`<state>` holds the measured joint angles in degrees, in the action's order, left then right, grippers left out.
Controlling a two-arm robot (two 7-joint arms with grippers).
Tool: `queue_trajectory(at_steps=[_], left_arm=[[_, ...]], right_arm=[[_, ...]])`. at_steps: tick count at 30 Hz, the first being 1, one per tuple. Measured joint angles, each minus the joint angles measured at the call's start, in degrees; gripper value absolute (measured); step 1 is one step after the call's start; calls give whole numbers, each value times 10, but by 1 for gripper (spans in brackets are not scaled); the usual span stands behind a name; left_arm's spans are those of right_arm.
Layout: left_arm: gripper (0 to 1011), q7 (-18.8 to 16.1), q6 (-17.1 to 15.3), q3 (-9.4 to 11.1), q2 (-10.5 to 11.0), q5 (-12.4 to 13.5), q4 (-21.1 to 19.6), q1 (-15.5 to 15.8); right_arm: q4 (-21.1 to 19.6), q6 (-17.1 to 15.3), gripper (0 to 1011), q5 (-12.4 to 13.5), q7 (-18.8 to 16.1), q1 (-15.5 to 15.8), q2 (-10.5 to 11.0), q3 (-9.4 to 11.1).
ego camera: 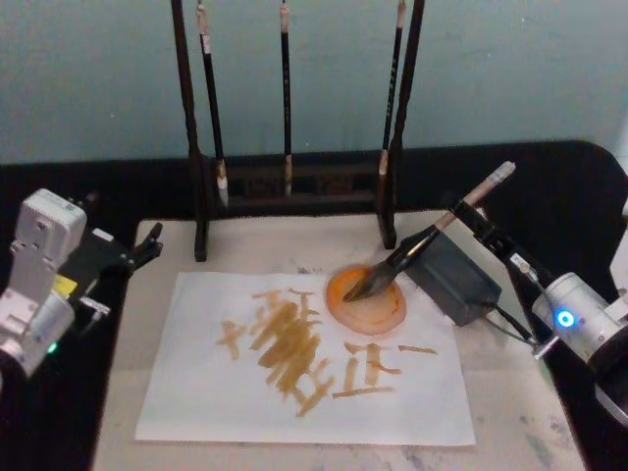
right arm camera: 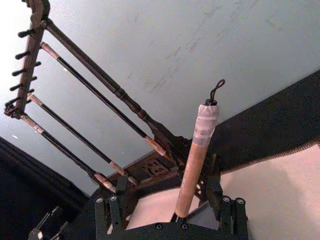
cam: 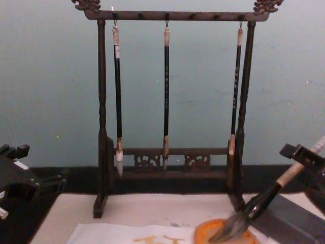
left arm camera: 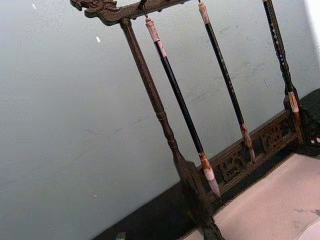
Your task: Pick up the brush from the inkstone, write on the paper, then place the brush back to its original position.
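Starting at your left: your left gripper (ego camera: 147, 245) sits parked at the left edge of the beige mat (ego camera: 255, 245), fingers apart, grasping nothing. Moving right, the paper (ego camera: 196, 402) lies flat on the mat, streaked with orange-yellow strokes. Behind it stands the dark wooden rack (cam: 101, 127), three thin brushes (cam: 166, 91) hanging from its top bar. Now to the right of the paper, the orange dish (ego camera: 378, 314) sits at the sheet's far right corner, and the brush (ego camera: 412, 250) leans over it, bristles resting in the dish, handle angled up and right. Your right gripper (ego camera: 461, 221) is open around that pale handle, just above the dark grey block (ego camera: 456, 280) beside the dish.
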<state>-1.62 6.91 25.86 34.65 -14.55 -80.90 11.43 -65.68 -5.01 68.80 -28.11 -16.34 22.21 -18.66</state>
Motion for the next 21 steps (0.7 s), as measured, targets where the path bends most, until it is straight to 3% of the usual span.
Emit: queue_trajectory(at_steps=[12,17,21], left_arm=[[1010,0,0,0,0,0,0,0],[1010,0,0,0,0,0,0,0],[1010,0,0,0,0,0,0,0]], right_arm=[[-89,27,1000,0,40,71,36,11],[-140,59,1000,-37,79,110,51,15],[-185,92,1000,-98,125,138,62,15]])
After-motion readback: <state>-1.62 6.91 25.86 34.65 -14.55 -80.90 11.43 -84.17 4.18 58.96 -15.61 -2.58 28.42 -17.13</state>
